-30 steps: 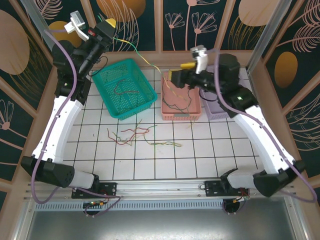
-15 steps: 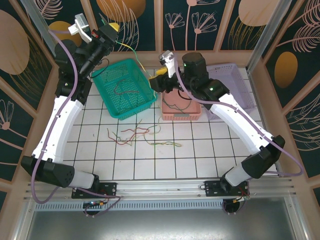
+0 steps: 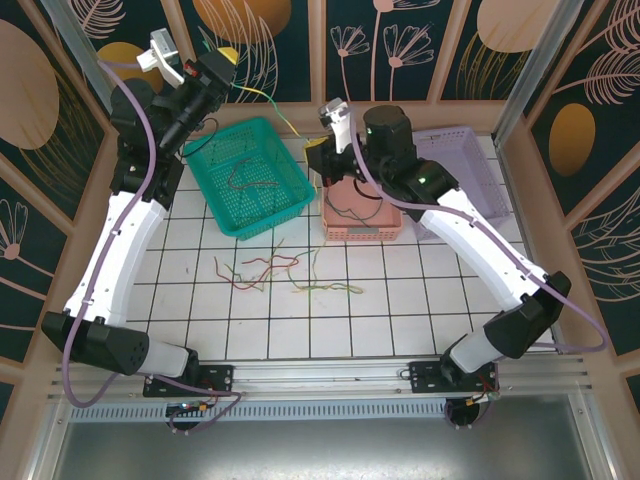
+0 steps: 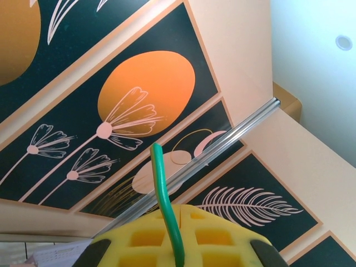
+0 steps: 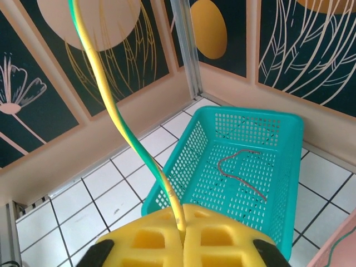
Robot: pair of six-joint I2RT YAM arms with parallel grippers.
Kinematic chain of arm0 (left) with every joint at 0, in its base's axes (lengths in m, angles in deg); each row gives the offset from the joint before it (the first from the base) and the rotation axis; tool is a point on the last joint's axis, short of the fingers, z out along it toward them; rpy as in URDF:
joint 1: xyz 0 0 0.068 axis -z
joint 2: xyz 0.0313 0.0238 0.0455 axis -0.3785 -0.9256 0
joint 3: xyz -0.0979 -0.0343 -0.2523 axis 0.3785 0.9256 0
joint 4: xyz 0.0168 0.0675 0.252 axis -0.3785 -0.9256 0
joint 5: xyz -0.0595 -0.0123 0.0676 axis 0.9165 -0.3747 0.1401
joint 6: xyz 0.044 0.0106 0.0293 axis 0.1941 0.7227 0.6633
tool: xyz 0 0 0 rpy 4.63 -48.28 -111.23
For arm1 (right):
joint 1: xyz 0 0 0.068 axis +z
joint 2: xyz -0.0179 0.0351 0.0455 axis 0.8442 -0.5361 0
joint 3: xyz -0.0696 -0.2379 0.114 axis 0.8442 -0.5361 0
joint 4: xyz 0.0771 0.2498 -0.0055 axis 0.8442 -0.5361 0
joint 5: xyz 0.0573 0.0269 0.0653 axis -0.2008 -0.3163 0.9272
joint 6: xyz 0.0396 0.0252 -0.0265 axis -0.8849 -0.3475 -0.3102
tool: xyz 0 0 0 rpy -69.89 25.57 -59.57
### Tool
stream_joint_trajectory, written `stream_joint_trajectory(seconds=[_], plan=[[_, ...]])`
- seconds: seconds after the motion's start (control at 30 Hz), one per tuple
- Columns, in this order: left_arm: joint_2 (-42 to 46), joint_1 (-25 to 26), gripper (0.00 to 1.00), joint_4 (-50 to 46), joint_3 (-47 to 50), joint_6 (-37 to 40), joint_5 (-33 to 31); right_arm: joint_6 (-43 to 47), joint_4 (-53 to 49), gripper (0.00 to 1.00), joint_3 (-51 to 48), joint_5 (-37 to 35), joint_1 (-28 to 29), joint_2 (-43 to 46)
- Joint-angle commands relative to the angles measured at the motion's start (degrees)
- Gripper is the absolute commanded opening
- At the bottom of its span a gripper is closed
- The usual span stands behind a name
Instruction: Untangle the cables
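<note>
A thin yellow-green cable (image 3: 268, 102) spans the air above the teal basket (image 3: 211, 195). It is pinched between the clenched left fingers (image 4: 139, 245), raised at the back left, and the clenched right fingers (image 5: 144, 242), just beside the pink basket (image 3: 362, 236). More cables (image 3: 265, 268) lie in a loose red and green tangle on the tiled bench (image 3: 450, 300), and a few rest inside the baskets. They look light, limp and easily snagged, so each is probably best gripped near one end and drawn out slowly.
</note>
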Motion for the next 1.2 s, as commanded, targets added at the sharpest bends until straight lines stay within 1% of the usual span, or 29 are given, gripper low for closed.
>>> stream_joint_trajectory(seconds=[0.0,0.07,0.13,0.27,0.3,0.33,0.37,0.4,0.47,0.53,0.6,0.63,0.67,0.7,0.77,0.8,0.87,0.93,1.0,1.1,1.17], plan=[[-0.53,0.20,0.00,0.29,-3.09,-0.41,0.44,-0.62,-0.45,0.16,-3.34,1.33,0.27,2.09],[-0.90,0.17,0.00,0.30,-3.95,-0.76,1.16,-1.40,1.53,0.24,-5.99,0.63,0.95,2.27],[-1.01,0.16,0.00,0.39,-4.12,-1.19,1.55,-2.30,4.20,0.30,-8.12,-0.28,1.74,1.99],[-0.54,0.17,0.00,-0.42,-3.51,-0.87,1.55,-3.36,7.18,0.31,-9.05,-3.50,3.43,0.24],[-0.44,0.19,0.00,-0.62,-3.25,-0.70,1.55,-3.47,7.62,0.29,-8.98,-4.35,3.62,-0.08],[-0.22,0.16,0.00,-0.88,-3.01,-0.60,1.42,-3.80,7.99,0.22,-8.76,-5.16,3.72,-0.30],[0.08,0.14,0.00,-1.21,-2.80,-0.20,1.21,-4.05,8.23,0.14,-8.46,-5.64,3.67,-0.41],[0.28,0.19,0.00,-1.88,-2.69,0.09,0.82,-4.06,8.29,0.08,-8.07,-6.11,3.67,-0.39],[0.84,0.16,0.00,-3.42,-2.60,1.56,-0.32,-4.06,8.00,0.00,-7.63,-6.79,3.72,0.14],[1.34,0.21,0.00,-6.36,-2.60,3.40,-2.51,-4.09,7.73,0.00,-7.55,-7.27,3.65,1.28],[1.83,0.07,0.01,-12.09,-2.79,5.81,-6.89,-4.68,7.41,0.00,-7.56,-6.93,3.22,2.85],[1.96,0.06,0.14,-14.74,-2.95,6.68,-8.79,-5.09,7.02,0.00,-7.39,-6.64,2.82,3.55],[1.95,0.07,0.34,-17.59,-2.91,7.61,-10.92,-5.56,6.31,0.00,-7.13,-6.73,2.34,4.32],[2.21,0.09,0.50,-19.54,-2.58,8.07,-12.50,-6.06,5.77,0.00,-6.92,-7.23,1.58,5.28],[2.97,0.07,0.67,-22.12,-1.20,8.31,-14.54,-7.43,5.01,0.00,-6.70,-7.98,-0.74,7.12],[3.50,0.06,0.71,-22.78,-0.26,8.20,-15.28,-8.28,4.63,0.00,-6.39,-7.47,-2.60,7.88],[4.77,0.06,0.73,-23.36,1.97,7.98,-16.20,-8.88,3.69,0.00,-5.29,-6.53,-6.48,8.91],[6.31,0.07,0.77,-23.95,4.12,7.58,-17.97,-9.00,2.17,0.00,-3.47,-7.36,-10.52,9.12],[8.28,0.06,0.84,-23.57,6.52,7.29,-20.01,-8.98,2.07,0.00,-2.46,-7.77,-15.23,9.38],[10.01,0.06,0.85,-21.73,8.36,7.40,-20.40,-8.38,2.06,0.00,-0.17,-7.32,-20.98,8.01],[10.02,0.07,0.85,-22.10,8.20,7.38,-20.33,-7.56,1.64,0.00,1.95,-9.23,-23.18,6.30]])
